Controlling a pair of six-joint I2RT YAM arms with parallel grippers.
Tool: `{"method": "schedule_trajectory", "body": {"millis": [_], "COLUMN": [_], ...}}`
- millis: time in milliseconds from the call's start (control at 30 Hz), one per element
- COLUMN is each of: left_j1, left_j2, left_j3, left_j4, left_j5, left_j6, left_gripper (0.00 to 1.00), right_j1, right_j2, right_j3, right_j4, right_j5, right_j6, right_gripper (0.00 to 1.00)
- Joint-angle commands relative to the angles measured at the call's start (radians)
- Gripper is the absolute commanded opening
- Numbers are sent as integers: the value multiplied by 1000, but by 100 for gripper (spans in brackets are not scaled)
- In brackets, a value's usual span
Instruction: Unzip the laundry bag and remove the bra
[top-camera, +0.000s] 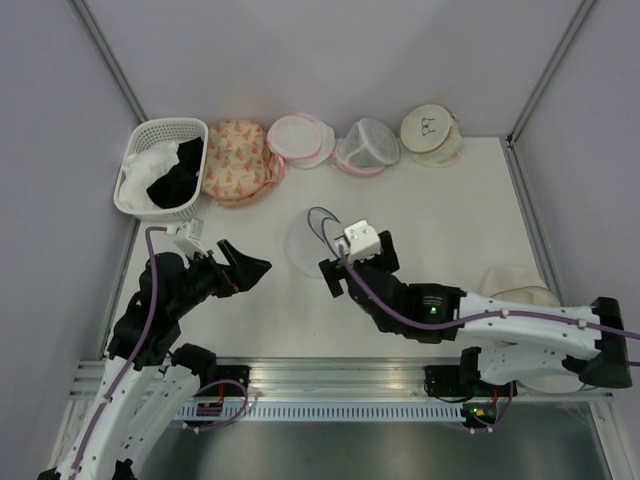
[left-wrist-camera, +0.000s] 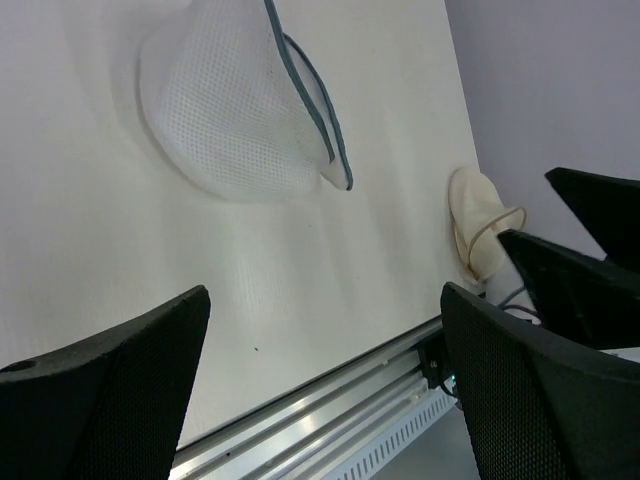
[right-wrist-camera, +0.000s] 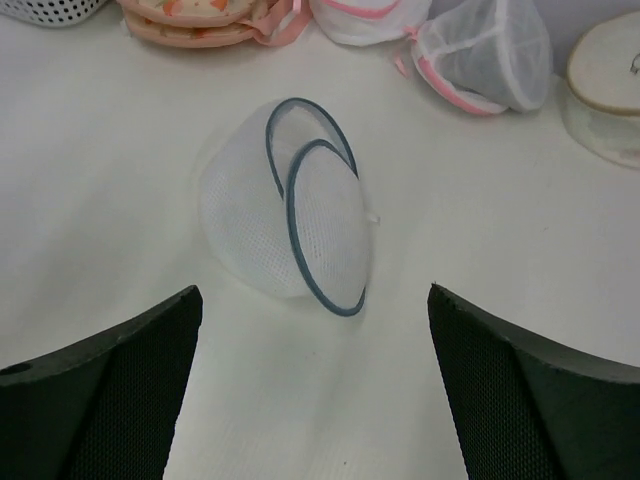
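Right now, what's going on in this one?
Two robot arms are working over a round white mesh laundry bag with a dark grey-blue zipper rim, lying mid-table. Its lid flap stands open, and the bag looks empty in both wrist views. Neither arm holds anything: the left end effector and right end effector are both open, apart from the bag. A black fabric item, possibly the bra, lies in the white plastic basket at the back left beside white cloth.

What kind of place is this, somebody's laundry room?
More likely a robot test cell set up with laundry props: a white table walled by plain panels, two arms bolted to a metal rail, and a row of mesh wash bags beside a small white basket.
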Motion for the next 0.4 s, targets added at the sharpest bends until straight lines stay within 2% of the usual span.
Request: {"method": "schedule_trajectory", "body": {"millis": [0,167,367], "left_j1": [1,1,1], "left_j2": [67,133,200], "left_j3": [17,19,16], "left_j4": [52,89,157], "left_j5": [106,127,184], "left_j6": [66,118,102], "left_gripper": [100,100,100], "right_j1": [-2,-3,-3], "right_j2": [-125,-296,-371], "right_j3": [5,7,-9], "right_j4": [-260,-431,-471], "right_j5": [-9,-38,-51], "right_j6": [286,428,468], "right_gripper": [98,98,98]}}
